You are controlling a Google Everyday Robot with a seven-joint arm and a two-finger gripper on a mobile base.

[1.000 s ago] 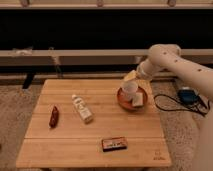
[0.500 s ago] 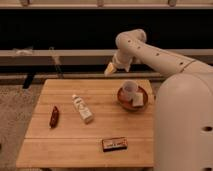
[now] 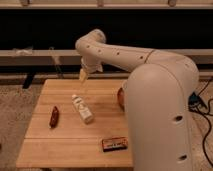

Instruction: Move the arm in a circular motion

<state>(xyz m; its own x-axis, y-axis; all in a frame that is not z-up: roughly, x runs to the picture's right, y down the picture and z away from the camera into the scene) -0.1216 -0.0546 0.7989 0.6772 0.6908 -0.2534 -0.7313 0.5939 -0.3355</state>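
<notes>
The large glossy white arm [image 3: 150, 85] fills the right side of the camera view, with dark screw holes along its tube segments. It bends at a bulbous joint [image 3: 92, 42] at the top centre and points down. Its pale yellowish tip, the gripper [image 3: 83, 75], hangs just above the far edge of the wooden table [image 3: 70, 145], behind a white bottle [image 3: 82, 108] lying on the table. The gripper holds nothing that I can see.
A dark red oblong item [image 3: 53, 116] lies at the table's left. A flat dark packet with an orange label [image 3: 114, 144] lies near the front edge. A reddish bowl [image 3: 121, 97] is mostly hidden behind the arm. Cables [image 3: 202, 107] lie on the floor at right.
The arm has swung left and toward the camera: its tip moved from over the bowl at right to the table's far-centre edge. The arm now hides the bowl and cup.
</notes>
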